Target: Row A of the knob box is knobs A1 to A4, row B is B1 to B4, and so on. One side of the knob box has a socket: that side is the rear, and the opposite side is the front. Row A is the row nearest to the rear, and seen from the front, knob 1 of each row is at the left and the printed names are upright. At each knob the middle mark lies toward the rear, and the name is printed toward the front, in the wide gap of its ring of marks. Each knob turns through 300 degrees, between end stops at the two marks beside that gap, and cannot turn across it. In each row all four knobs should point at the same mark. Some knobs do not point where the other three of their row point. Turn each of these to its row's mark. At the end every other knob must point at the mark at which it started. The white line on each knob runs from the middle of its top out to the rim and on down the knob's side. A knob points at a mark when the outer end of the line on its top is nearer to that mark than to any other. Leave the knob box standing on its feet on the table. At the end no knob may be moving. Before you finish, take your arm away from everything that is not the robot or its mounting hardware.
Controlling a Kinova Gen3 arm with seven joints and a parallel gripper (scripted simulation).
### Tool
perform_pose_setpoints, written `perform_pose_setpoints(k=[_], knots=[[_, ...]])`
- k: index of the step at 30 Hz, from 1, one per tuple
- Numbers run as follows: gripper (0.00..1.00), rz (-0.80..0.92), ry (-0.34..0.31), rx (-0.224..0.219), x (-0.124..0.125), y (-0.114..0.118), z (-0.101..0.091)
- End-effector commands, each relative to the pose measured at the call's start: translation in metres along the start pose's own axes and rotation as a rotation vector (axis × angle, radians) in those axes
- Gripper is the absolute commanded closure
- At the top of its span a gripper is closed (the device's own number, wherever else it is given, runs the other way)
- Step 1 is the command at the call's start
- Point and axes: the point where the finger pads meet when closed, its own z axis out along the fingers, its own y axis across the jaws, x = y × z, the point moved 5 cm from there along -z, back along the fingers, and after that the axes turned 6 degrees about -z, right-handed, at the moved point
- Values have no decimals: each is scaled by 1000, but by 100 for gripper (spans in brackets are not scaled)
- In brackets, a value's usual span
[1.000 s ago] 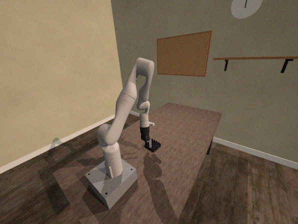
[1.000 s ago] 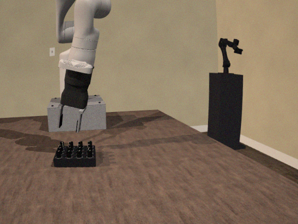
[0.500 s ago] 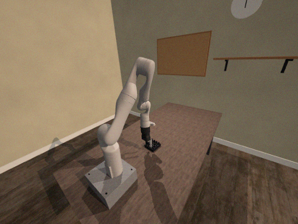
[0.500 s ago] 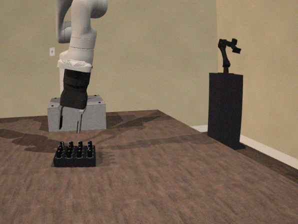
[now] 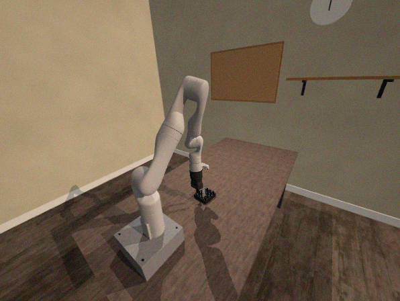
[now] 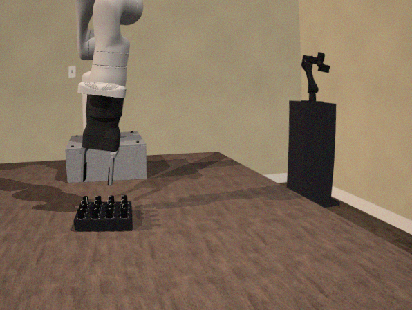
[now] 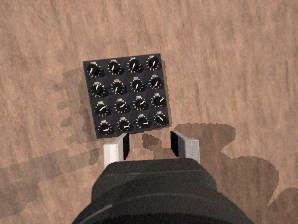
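"What's that on the wall over there?" "A tan board (image 5: 247, 72) in a thin brown frame, and to its right a wooden shelf (image 5: 342, 78) on dark brackets."

"And up high?" "A pale round clock (image 5: 327, 13), cut off by the top of the view."

"Anything across the room?" "Yes, a tall dark pedestal (image 6: 311, 149) with a small black arm (image 6: 311, 77) standing on top, bent over. There's a white wall plate (image 6: 72, 71), too, on the greenish wall."
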Motion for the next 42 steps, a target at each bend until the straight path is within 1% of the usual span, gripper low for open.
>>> perform_pose_setpoints(k=[1,3,4,9,10,17,18,23,24,29,30,35,36,40,42], knots=[[0,5,2,1,0,2,-1],[0,5,2,1,0,2,-1],[0,-13,18,17,3,2,-1],[0,-13,18,17,3,2,-1],[0,-30,33,31,6,1,-2],[0,-30,33,31,6,1,-2],[0,-46,47,44,8,1,-3],[0,-46,47,44,8,1,-3],[0,-61,60,56,10,0,-3],[0,-61,60,56,10,0,-3],[0,-74,72,66,12,0,-4],[0,-74,72,66,12,0,-4],[0,-86,83,76,14,-1,-5],[0,-86,83,76,14,-1,-5],[0,-97,92,84,15,-1,-6]])
